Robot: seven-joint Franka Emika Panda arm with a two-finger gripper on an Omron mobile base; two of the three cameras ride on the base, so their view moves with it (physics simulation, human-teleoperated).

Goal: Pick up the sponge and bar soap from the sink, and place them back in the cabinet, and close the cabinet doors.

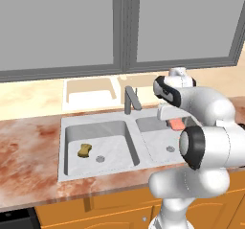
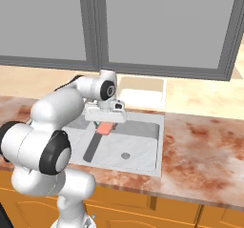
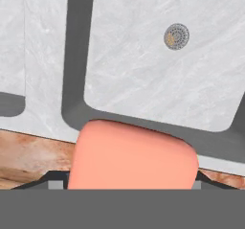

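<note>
Hand view shows the gripper clamped on the bar soap, lifted above the sink; carrying it to the cabinet comes next.

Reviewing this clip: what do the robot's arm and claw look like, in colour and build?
The arm is glossy white, made of rounded, bulging segments joined by dark, near-black rings at the joints. The wrist carries a white round cap with a dark face. The claw hangs from a flat white rectangular block. No cables or markings are visible.
</note>
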